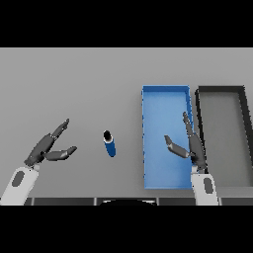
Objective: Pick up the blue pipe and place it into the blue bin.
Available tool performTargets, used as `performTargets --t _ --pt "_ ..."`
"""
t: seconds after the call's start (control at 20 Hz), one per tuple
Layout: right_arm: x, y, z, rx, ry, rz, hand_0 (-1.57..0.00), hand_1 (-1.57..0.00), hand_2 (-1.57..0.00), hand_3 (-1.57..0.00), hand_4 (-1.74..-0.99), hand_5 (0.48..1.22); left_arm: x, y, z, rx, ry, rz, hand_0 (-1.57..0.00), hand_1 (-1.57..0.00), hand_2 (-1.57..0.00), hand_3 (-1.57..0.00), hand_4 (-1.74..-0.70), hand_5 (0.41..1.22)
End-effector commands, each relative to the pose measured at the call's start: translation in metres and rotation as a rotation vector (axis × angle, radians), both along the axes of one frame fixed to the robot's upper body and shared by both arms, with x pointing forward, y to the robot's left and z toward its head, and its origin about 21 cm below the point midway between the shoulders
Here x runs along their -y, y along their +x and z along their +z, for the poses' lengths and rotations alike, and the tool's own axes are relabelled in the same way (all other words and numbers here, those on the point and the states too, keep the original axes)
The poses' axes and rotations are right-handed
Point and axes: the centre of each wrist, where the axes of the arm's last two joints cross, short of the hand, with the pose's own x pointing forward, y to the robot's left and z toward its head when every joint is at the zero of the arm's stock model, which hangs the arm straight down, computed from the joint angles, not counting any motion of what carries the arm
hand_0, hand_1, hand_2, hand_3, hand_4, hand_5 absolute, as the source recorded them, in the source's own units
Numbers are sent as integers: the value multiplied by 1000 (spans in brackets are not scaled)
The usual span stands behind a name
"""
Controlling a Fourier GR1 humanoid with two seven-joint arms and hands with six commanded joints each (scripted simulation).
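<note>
On the grey table (74, 79), slightly left of centre, the blue pipe (109, 144) is seen lying free, with its dark open end turned toward 11 o'clock and its body running toward 5 o'clock. It is touched by neither hand.

At 9 o'clock from the pipe, near it but apart, the left hand (45, 148) is shown above the table. Its fingers are held straight and stretched toward 1 o'clock, while the thumb is spread out toward the pipe at 3 o'clock. The hand is fully opened and nothing is held in it.

At 3 o'clock from the pipe, just beside it, the blue bin (166, 90) is placed, a long tray set lengthwise from 12 to 6 o'clock. Nothing is seen inside it.

Over the right part of the bin, toward its 4 o'clock corner, the right hand (194, 148) is seen. Its fingers are stretched straight toward 12 o'clock, along the bin's right wall, and its thumb is pointed toward 10 o'clock over the bin floor. This hand is likewise opened wide and nothing is gripped by it.

At 3 o'clock from the blue bin, almost touching it, a black bin (220, 89) with a grey floor is set parallel to it.
</note>
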Motion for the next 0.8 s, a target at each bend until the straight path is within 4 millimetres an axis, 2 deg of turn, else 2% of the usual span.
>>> performTargets --t 0.0,0.1,0.3,0.5,0.6,0.75 --pt "0 -2 -1 5 -1 10 1 1 1 1 -1174 616 8 -1 -2 -18 0 -31 1 1 1 1 -1071 522" --pt "-2 0 1 -5 -18 4 1 1 1 1 -1164 617 26 -10 -7 -75 9 -103 1 1 1 1 -1113 497" --pt "-2 -5 -1 -6 8 5 1 1 1 1 -1195 617 55 -15 -11 -85 30 -171 1 1 1 1 -1138 455" --pt "-6 -5 -1 -1 16 12 1 1 1 1 -1218 627 78 -8 -24 -104 5 -200 1 1 1 1 -1147 452" --pt "-4 -2 0 -23 16 3 1 1 1 1 -1214 624 97 -6 -30 -82 -10 -224 1 1 1 1 -1154 459" --pt "-4 -6 2 -18 11 -3 1 1 1 1 -1202 621 113 3 -38 -88 -41 -211 1 1 1 1 -1150 460"
